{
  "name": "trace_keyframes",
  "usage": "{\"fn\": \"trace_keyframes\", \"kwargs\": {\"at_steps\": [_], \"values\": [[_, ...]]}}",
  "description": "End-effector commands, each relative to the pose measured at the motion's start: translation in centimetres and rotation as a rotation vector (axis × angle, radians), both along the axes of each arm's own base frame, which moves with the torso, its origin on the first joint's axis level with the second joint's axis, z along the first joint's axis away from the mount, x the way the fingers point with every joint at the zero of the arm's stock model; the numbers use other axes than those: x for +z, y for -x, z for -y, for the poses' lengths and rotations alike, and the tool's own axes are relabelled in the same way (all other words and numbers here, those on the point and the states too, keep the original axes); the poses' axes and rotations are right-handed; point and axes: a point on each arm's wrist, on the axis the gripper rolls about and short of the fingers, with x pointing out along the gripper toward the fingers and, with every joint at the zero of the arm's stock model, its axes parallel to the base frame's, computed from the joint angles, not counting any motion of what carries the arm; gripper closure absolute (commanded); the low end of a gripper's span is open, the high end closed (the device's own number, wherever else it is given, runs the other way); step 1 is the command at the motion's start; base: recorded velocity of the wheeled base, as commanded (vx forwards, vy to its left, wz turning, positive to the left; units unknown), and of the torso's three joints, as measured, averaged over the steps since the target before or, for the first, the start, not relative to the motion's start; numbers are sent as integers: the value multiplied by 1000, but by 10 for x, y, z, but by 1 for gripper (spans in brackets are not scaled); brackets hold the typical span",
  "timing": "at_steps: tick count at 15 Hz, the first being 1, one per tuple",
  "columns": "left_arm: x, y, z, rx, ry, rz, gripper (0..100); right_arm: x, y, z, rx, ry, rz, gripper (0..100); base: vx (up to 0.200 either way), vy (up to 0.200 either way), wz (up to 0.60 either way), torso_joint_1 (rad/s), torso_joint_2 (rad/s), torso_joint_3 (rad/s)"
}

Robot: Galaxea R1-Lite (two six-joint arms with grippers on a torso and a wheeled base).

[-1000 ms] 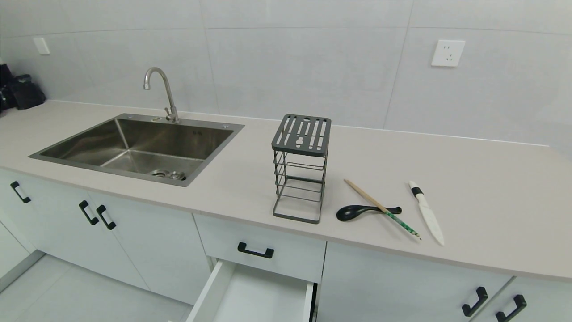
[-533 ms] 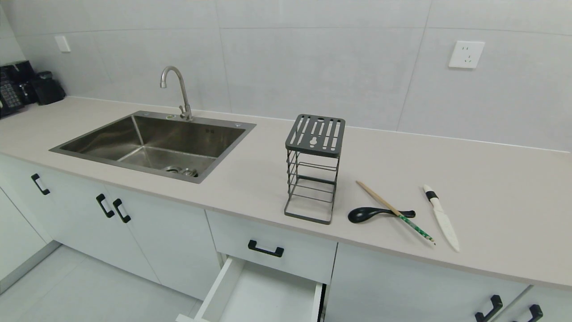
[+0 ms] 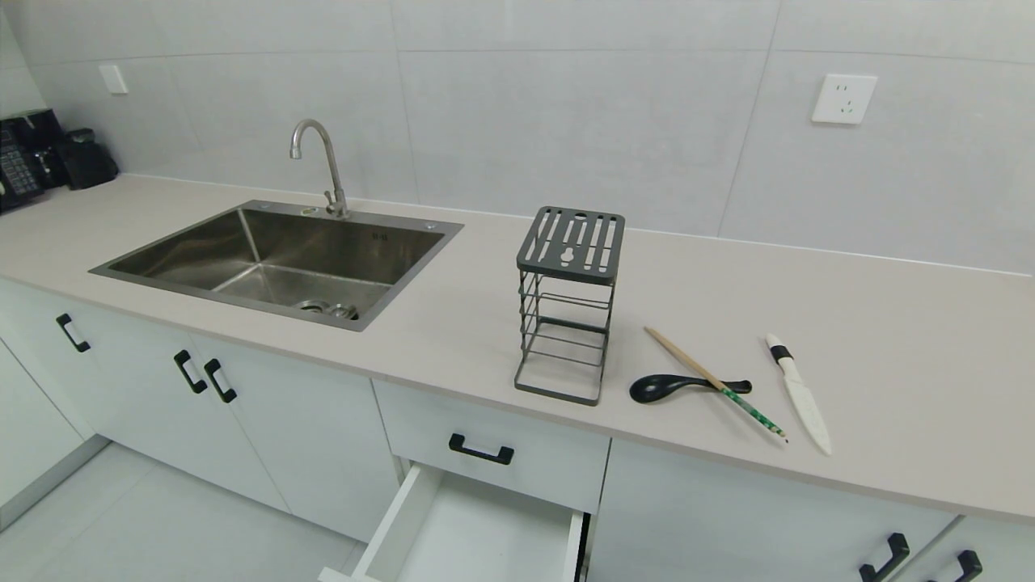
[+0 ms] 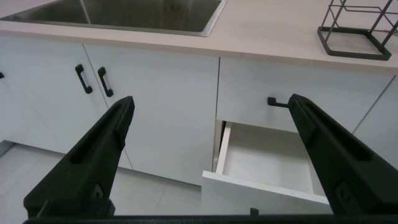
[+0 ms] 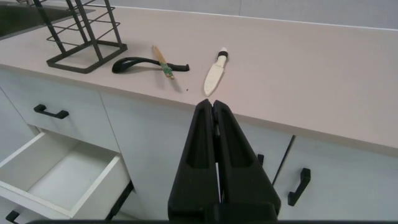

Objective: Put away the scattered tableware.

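left gripper (image 4: 211,102) hangs low before the cabinet fronts, fingers spread wide, nothing between them. right gripper (image 5: 213,107) hangs off the counter edge, fingers pressed together, empty. below the counter a white pull-out drawer (image 3: 469,533) stands open.

on the pale beige countertop (image 3: 889,404), near its front edge, lie three things:
- a glossy black spoon (image 3: 683,385)
- a thin wooden chopstick with a green patterned tip (image 3: 711,380), lying across the spoon's handle
- a white knife with a black band (image 3: 796,394), just right of the other two and apart from them

judgement: all three are light and stiff and lie flat, so the fingers get little purchase.
- chopstick: may roll. i'd pinch it at mid-length and take it first, which frees the spoon.
- spoon: looks slick, so i'd grip the handle, not the bowl.
- knife: i cannot tell handle from blade, so i'd pinch across the flat near the band.

just left of the spoon, a dark grey wire rack with a slotted top (image 3: 566,307) stands upright. it is likely where the pieces go.
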Motion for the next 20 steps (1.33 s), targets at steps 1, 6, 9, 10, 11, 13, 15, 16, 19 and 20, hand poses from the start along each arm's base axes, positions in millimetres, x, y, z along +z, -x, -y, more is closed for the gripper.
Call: {"fn": "trace_keyframes", "kwargs": {"at_steps": [1, 6, 9, 10, 11, 13, 15, 16, 19, 20], "values": [[0, 0, 0, 0, 1, -1, 0, 0, 0, 0, 1, 3, 1, 100, 0, 0, 0, 0, 0, 0], [0, 0, 0, 0, 1, -1, 0, 0, 0, 0, 7, 6, -1, 100, 0, 0, 0, 0, 0, 0], [0, 0, 0, 0, -1, -1, 0, 22, 4, 0, 1, 3, 146, 100, 0, 0, 0, 0, 0, 0], [0, 0, 0, 0, -1, -1, 0, 81, 25, -1, 5, 14, 397, 100, 0, 0, 0, 0, 0, 0], [0, 0, 0, 0, 1, -1, 0, 96, 28, -3, 37, 23, 372, 100, 0, 0, 0, 0, 0, 0], [0, 0, 0, 0, 1, -1, 0, 103, 27, -5, 158, 36, 300, 100, 0, 0, 0, 0, 0, 0], [0, 0, 0, 0, -1, -1, 0, 110, 7, -7, 283, 33, 168, 100, 0, 0, 0, 0, 0, 0], [0, 0, 0, 0, 1, -1, 0, 115, 0, -8, 331, 29, 135, 100, 0, 0, 0, 0, 0, 0], [0, 0, 0, 0, 1, -1, 0, 124, -33, -9, 398, 1, -20, 100, 0, 0, 0, 0, 0, 0], [0, 0, 0, 0, 1, -1, 0, 124, -45, -9, 429, -8, -76, 100, 0, 0, 0, 0, 0, 0]]}}
